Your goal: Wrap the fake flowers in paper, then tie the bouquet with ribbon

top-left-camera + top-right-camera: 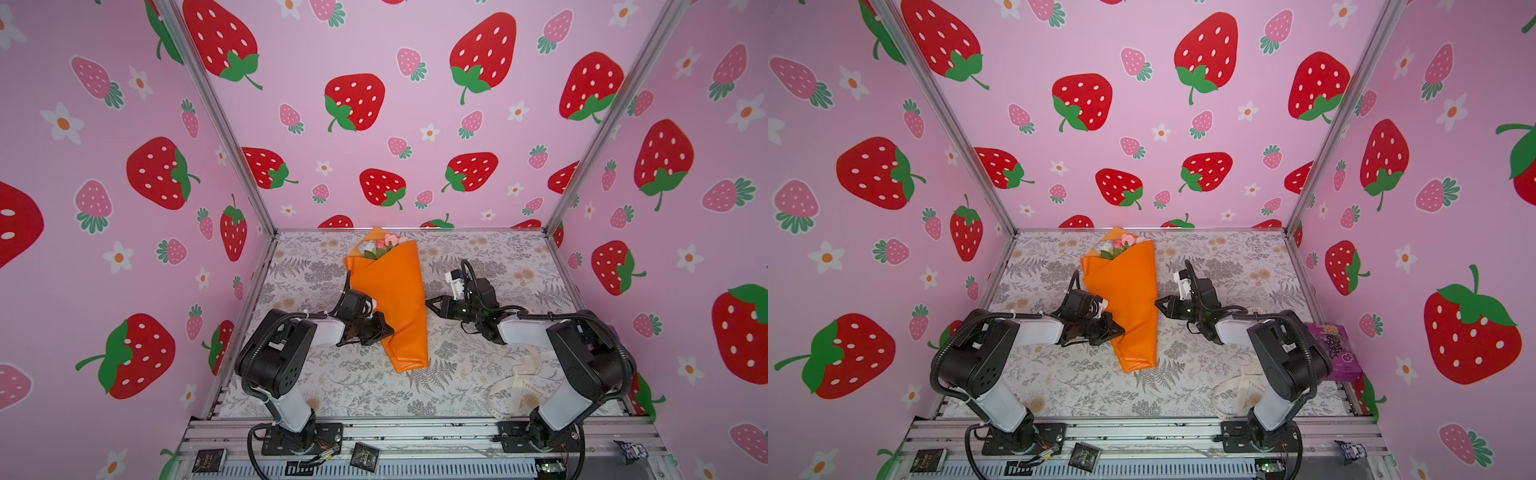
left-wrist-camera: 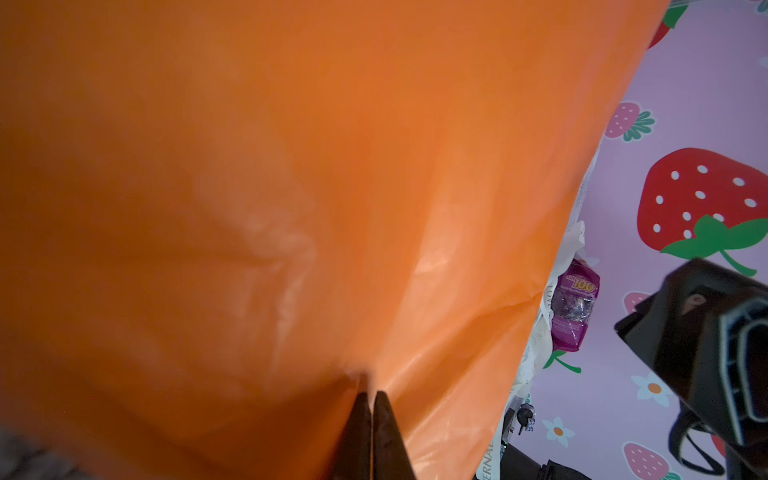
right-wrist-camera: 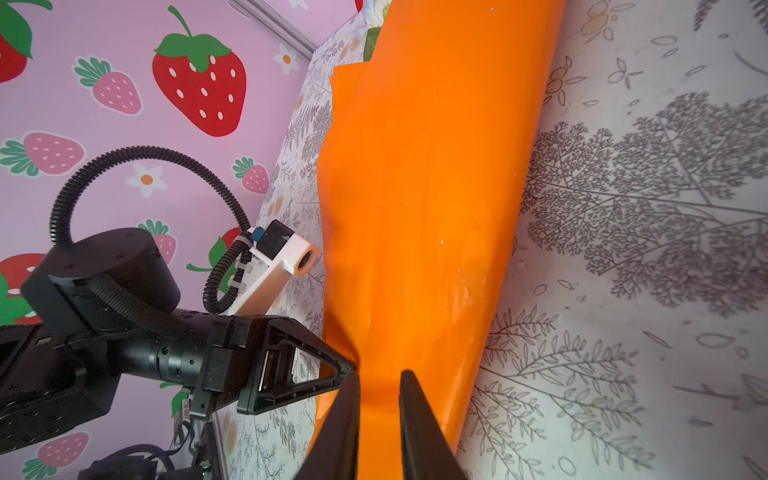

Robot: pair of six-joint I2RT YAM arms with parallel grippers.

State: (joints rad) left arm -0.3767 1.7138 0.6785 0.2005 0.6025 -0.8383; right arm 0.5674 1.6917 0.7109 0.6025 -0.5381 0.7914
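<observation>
The bouquet of fake flowers (image 1: 390,291) (image 1: 1129,291) lies in an orange paper cone on the table, with pink and white blooms (image 1: 384,245) poking out at its far end. My left gripper (image 1: 388,328) (image 1: 1121,330) is shut, pinching the cone's left side low down; the left wrist view shows the paper (image 2: 291,187) creased at the tips (image 2: 371,395). My right gripper (image 1: 429,303) (image 1: 1158,303) sits at the cone's right edge. Its jaws (image 3: 379,376) stand slightly apart over the orange paper (image 3: 436,187), with nothing visibly clamped.
A cream ribbon (image 1: 517,386) (image 1: 1241,390) lies looped at the front right beside the right arm's base. A purple packet (image 1: 1333,349) (image 2: 575,307) leans at the right wall. Pink strawberry walls close in three sides.
</observation>
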